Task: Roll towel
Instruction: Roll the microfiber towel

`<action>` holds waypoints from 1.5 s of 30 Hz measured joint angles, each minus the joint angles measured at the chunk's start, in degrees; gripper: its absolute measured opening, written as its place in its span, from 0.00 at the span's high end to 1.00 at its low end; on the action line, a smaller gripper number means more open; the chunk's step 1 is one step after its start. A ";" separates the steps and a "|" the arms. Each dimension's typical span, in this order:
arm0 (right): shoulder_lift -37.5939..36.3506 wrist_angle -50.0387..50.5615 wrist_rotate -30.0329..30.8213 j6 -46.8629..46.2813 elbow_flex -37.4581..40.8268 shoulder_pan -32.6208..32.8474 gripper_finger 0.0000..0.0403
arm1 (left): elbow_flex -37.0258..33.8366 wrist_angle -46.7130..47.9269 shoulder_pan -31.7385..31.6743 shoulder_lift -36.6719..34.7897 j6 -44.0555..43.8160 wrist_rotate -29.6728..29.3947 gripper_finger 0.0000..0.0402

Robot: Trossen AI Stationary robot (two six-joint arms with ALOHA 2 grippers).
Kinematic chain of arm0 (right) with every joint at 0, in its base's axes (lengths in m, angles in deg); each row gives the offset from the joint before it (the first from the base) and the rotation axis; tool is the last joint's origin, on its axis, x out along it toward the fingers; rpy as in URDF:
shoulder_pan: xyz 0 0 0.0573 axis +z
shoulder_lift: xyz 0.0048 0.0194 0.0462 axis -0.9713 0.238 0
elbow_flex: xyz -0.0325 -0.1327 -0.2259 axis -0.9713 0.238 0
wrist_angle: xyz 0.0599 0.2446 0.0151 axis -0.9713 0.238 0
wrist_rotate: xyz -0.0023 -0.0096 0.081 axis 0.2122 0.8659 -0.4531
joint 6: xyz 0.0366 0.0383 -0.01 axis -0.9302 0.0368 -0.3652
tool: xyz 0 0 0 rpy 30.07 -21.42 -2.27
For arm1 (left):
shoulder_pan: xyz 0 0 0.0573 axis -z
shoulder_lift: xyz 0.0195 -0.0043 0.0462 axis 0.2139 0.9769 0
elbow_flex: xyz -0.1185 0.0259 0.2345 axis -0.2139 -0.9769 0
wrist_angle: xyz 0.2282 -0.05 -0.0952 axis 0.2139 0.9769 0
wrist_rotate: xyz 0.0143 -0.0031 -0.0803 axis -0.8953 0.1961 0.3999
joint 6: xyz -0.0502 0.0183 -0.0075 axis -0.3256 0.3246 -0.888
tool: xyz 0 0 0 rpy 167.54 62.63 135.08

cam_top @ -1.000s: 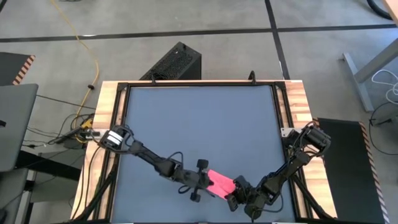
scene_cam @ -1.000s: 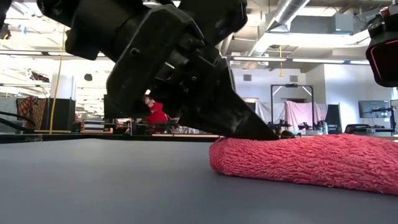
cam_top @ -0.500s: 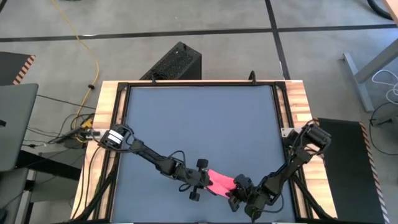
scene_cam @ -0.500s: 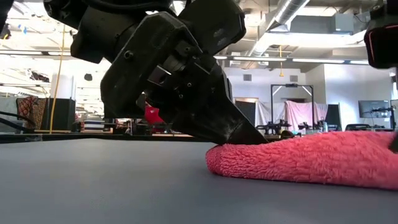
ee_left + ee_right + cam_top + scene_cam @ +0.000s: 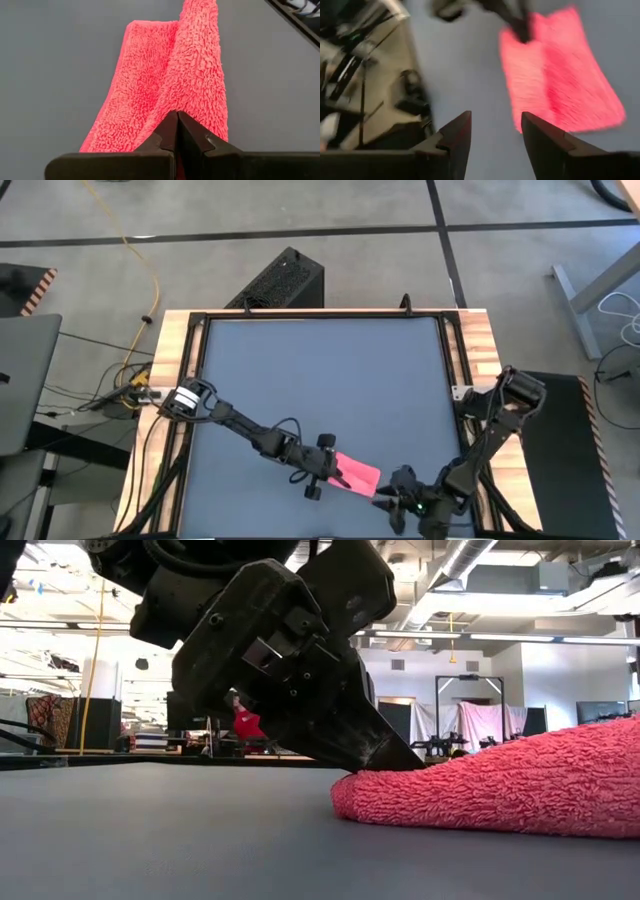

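Note:
The pink towel point(image 5: 358, 476) lies folded on the dark grey table near its front edge, right of the middle. It also shows in the low view point(image 5: 500, 790) and in both wrist views point(image 5: 170, 75) point(image 5: 560, 80). My left gripper point(image 5: 337, 473) reaches in from the table's left, shut, with its tips on the towel's left end. My right gripper point(image 5: 393, 498) hangs open just right of the towel, above the table; its fingers point(image 5: 456, 137) have nothing between them. My left gripper sets its shut fingertips point(image 5: 177, 120) on top of the towel's left end point(image 5: 385, 772). It slants down from the table's left and lies along the towel. The towel rests flat on the table beneath. Whether any cloth is caught between the tips, I cannot tell.
Wooden rails point(image 5: 170, 380) border the table on the left and right. The grey tabletop point(image 5: 320, 370) stretches bare beyond the towel toward the far edge. A black box point(image 5: 285, 280) stands on the floor behind the table.
My right gripper has opened and let go of the towel's right end. It has risen, rolling as it went, and has left the low view. The towel stays on the table under my left fingertips.

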 joint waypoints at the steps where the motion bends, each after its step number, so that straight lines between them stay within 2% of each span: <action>1: 0.01 -1.43 1.28 3.64 0.00 0.68 0.50 | 0.00 -0.01 -0.20 0.00 -0.02 0.40 1.00; 8: 4.48 -13.65 6.53 36.93 -1.29 2.17 0.52 | 0.00 0.26 -0.43 0.00 -0.49 1.32 1.00; 10: 6.86 -12.39 6.51 44.16 -3.32 1.46 0.53 | 0.00 0.39 -0.43 -0.02 -0.89 1.50 1.00; 13: 10.11 -6.53 6.51 50.17 -7.37 0.50 0.54 | 0.00 0.75 -0.45 -0.02 -1.15 1.92 1.00; 16: 12.81 3.24 6.59 50.20 -12.43 -0.17 0.54 | 0.02 1.37 -0.45 -0.07 -1.31 2.29 1.00; 21: 17.93 20.68 6.49 44.49 -20.17 -0.50 0.54 | 0.02 1.56 -0.51 -0.09 -1.29 2.70 1.00; 24: 20.79 27.07 6.51 42.13 -23.22 -0.82 0.54 | 0.02 1.57 -0.56 -0.09 -1.29 2.82 1.00; 29: 23.62 28.73 6.84 41.87 -26.48 -0.85 0.54 | 0.02 1.56 -0.56 -0.09 -1.29 2.85 1.00; 36: 22.98 32.98 11.09 44.97 -31.40 -0.32 0.54 | 0.00 1.32 -0.89 -0.07 -1.29 3.38 1.00; 45: 23.43 40.73 8.03 38.32 -31.63 -3.21 0.54 | -0.02 1.04 -0.89 -0.02 -1.29 3.48 1.00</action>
